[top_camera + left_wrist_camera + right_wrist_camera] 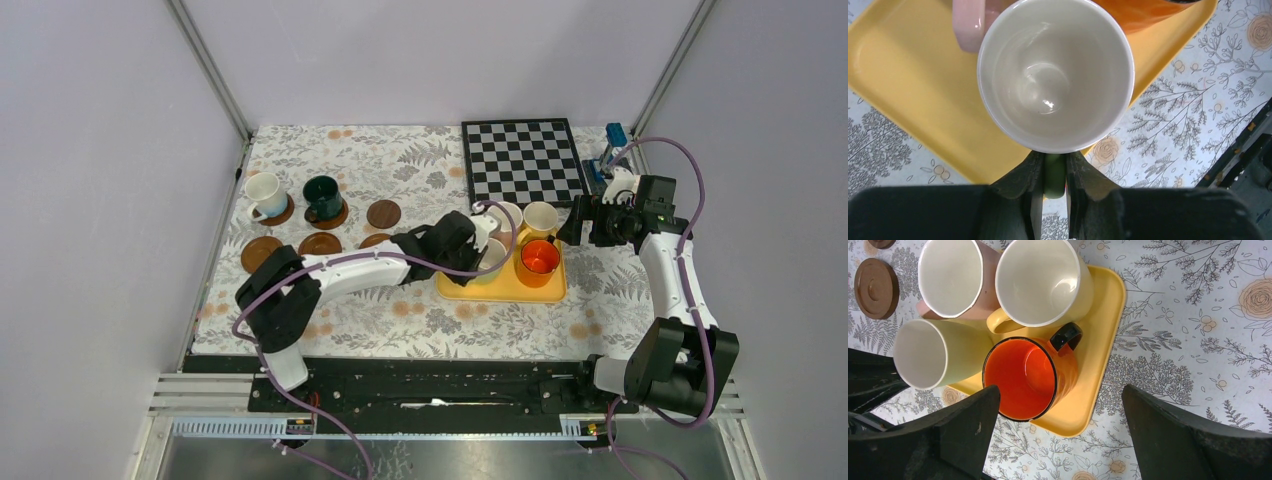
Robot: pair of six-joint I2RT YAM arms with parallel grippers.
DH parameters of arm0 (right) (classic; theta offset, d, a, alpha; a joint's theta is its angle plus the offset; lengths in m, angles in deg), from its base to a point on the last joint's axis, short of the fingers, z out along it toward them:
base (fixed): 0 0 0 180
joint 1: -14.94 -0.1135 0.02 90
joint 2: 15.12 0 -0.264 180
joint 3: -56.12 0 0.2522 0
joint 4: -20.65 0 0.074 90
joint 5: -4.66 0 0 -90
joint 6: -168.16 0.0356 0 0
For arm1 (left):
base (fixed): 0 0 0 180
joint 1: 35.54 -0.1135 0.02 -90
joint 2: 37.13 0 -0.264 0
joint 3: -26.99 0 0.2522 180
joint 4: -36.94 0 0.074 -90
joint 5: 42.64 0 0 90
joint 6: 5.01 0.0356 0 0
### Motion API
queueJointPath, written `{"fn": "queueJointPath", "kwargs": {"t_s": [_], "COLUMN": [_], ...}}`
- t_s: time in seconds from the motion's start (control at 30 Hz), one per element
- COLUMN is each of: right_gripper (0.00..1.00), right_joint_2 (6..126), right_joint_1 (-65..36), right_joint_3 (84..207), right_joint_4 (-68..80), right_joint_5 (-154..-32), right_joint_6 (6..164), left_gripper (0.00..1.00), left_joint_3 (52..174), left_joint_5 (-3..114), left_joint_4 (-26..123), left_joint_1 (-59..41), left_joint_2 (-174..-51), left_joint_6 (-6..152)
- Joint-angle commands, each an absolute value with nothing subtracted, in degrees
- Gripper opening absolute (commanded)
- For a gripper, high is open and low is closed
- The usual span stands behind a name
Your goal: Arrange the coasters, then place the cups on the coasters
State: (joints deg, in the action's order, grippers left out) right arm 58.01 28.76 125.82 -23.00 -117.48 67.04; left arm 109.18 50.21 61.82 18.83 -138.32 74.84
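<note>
My left gripper (1054, 159) is shut on the handle of the light green cup (1055, 75), which stands at the near left of the yellow tray (500, 290). The pink cup (950, 277), cream-yellow cup (1040, 282) and orange cup (1020, 377) stand on the same tray. My right gripper (1059, 396) hangs open above the tray's right edge, holding nothing. At the far left, a white cup (266, 192) and a dark green cup (322, 197) each sit on a coaster. Bare coasters (383, 213) (262, 253) (320, 243) lie nearby; my left arm partly covers another.
A chessboard (522, 160) lies at the back, just behind the tray. A blue object (616, 133) sits at the back right corner. Flowered cloth (400, 310) covers the table between the tray and the near edge.
</note>
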Motion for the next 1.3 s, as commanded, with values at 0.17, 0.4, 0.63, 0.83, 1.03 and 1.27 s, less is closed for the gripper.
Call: {"fn": "queueJointPath", "kwargs": {"t_s": [0.17,0.4,0.63,0.83,1.03,1.27], "right_gripper": [0.98,0.98,0.98,0.98,0.98,0.98], "right_joint_2": [57.5,57.7,57.5,57.9,58.2,58.7], "right_joint_1": [28.6,28.6,28.6,28.6,28.6,28.6], "right_joint_3": [125.7,125.6,125.7,125.7,125.9,126.3], "right_joint_4": [-22.1,-22.1,-22.4,-22.7,-23.1,-23.4], "right_joint_5": [-118.0,-118.2,-118.7,-119.7,-120.8,-122.1], "right_joint_6": [66.7,66.6,66.5,66.0,65.8,66.0], "left_gripper": [0.0,0.0,0.0,0.0,0.0,0.0], "left_joint_3": [108.5,108.5,106.5,106.3,104.1,101.2], "left_joint_5": [55.4,60.3,63.5,68.6,69.4,77.4], "left_joint_4": [60.9,63.0,69.0,78.3,83.5,88.6], "left_joint_1": [14.0,10.2,3.1,-10.8,-24.1,-41.5], "left_joint_2": [-128.6,-123.8,-116.2,-111.0,-105.8,-102.9], "left_joint_6": [76.8,75.4,78.4,83.5,87.8,96.8]}}
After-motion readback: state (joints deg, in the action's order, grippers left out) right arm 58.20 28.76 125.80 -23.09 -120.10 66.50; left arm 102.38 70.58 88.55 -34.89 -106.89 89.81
